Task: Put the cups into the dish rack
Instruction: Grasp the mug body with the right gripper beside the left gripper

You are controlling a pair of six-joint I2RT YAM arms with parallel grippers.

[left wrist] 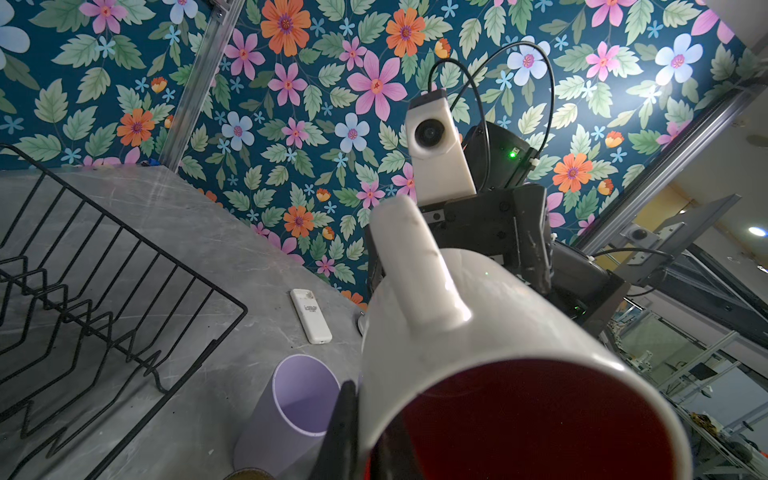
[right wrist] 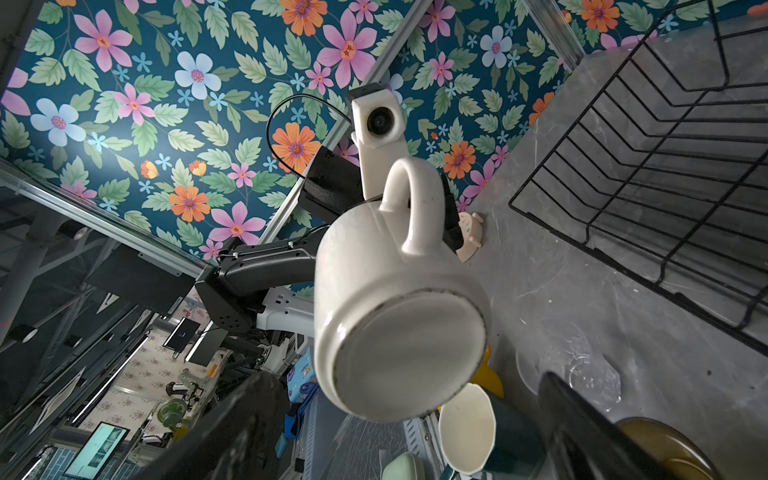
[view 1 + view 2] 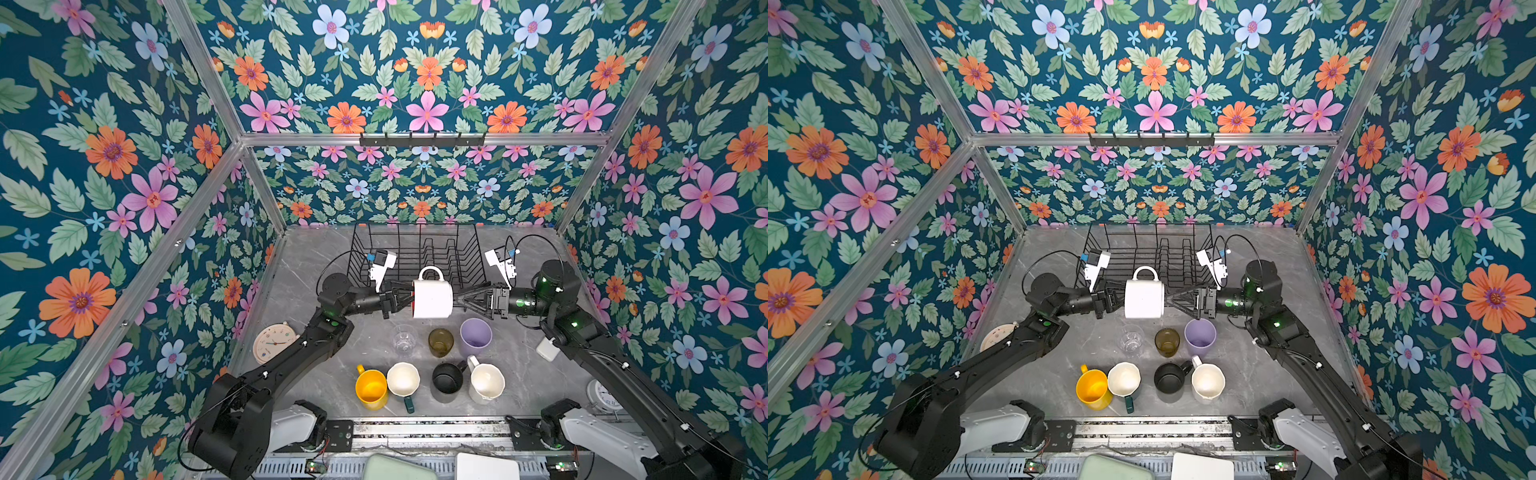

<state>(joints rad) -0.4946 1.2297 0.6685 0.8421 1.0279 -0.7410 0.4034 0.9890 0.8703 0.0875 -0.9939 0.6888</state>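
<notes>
A grey table [image 3: 299, 266] carries the black wire rack [image 3: 415, 226] [image 3: 1142, 226], seen in both top views with all eight cups outside it. Just in front of the rack's near side, the left gripper [image 3: 405, 297] is clamped on the rim of the red-lined mug [image 3: 432, 298], one finger [image 1: 345, 419] outside the wall. It holds the mug above the table on its side, handle turned towards the rack and red mouth towards that gripper. The right gripper [image 3: 460, 300], jaws spread wide and gripping nothing, faces the mug's base on the side away from the left gripper, just beside it; contact cannot be told. Seven cups stand upright farther from the rack. In the row farthest from it, running from the rack's left end towards its right, are the yellow mug [image 3: 371, 388], green mug [image 3: 403, 380], black mug [image 3: 447, 378] and white mug [image 3: 485, 382]. Between that row and the rack, running from its right end towards its left, stand the tumbler [image 3: 475, 336], amber glass [image 3: 440, 341] and glass [image 3: 404, 340].
</notes>
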